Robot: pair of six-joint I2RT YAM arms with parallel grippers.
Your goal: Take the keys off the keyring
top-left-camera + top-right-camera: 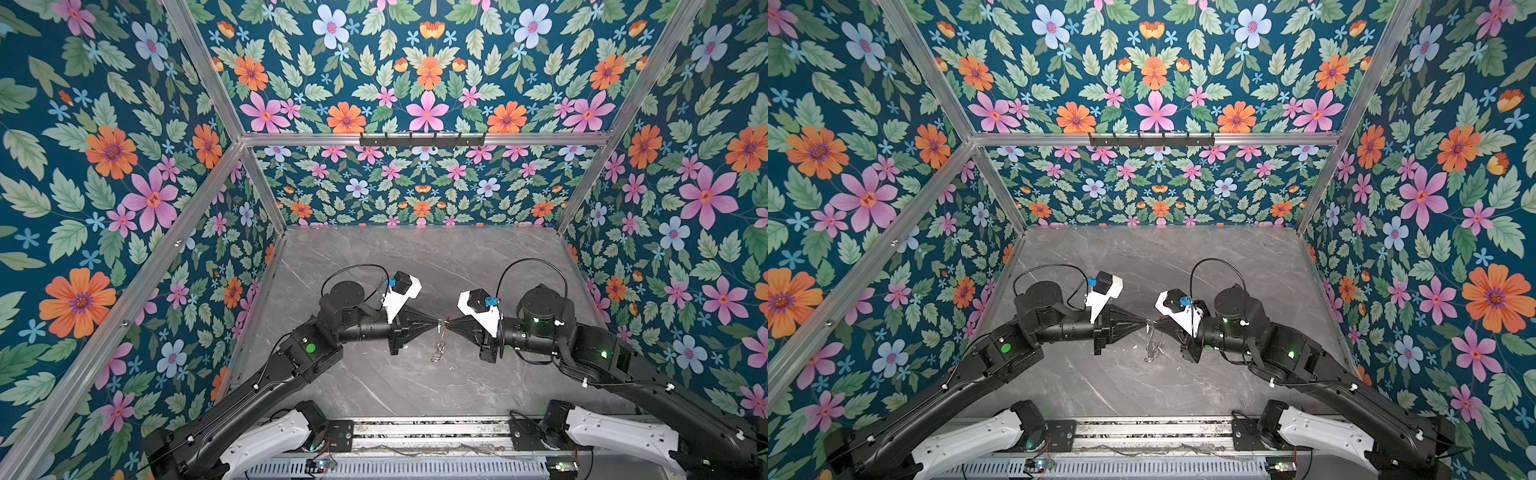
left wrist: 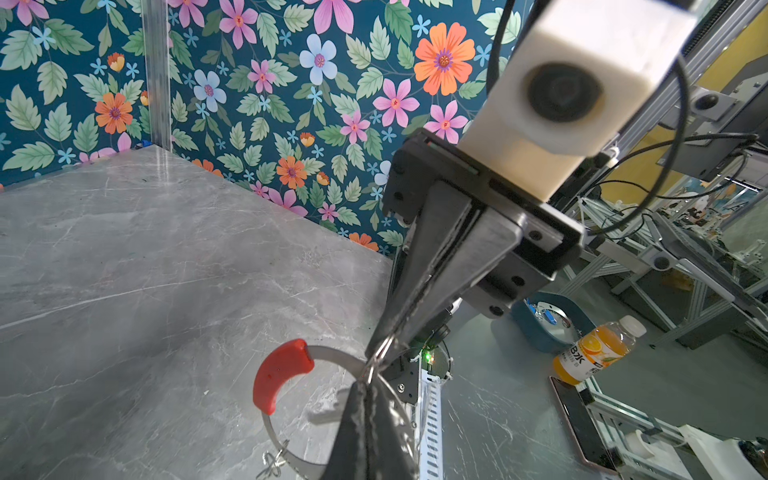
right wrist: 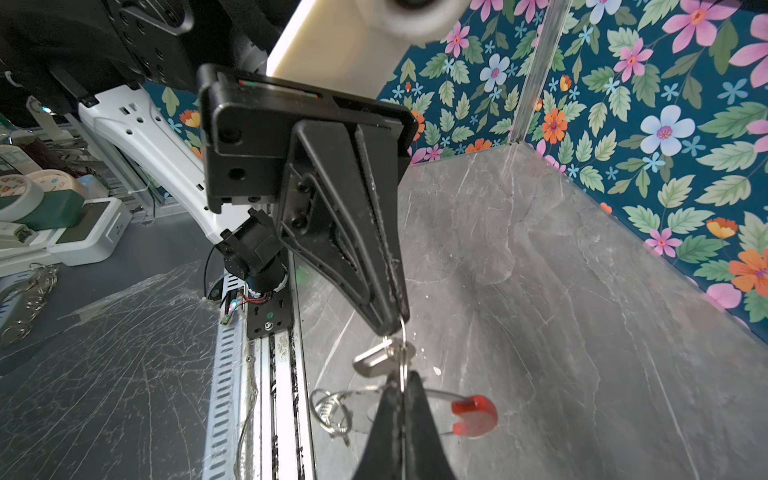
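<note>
Both arms are positioned facing each other over the middle of the tabletop. In both top views the two grippers are seen tip to tip there.

The left gripper is fully clenched. In the right wrist view its tips are seen clamped on a thin split ring. One of the keys, small and silvery, hangs from that ring and lies just beside it.

The right gripper is likewise fully clenched. The grey band of the keyring is seen to pass through its tips, and the hoop appears to be pinched at that point. The tips of the two grippers are so close together that the exact contact of each pair of jaws cannot be told with certainty.

The keyring is held between the grippers, clear of the tabletop. The red sleeve is located on the arc turned toward the far edge of the tabletop. A cluster of small rings is carried on the arc turned toward the near edge, where it hangs below the hoop.
</note>
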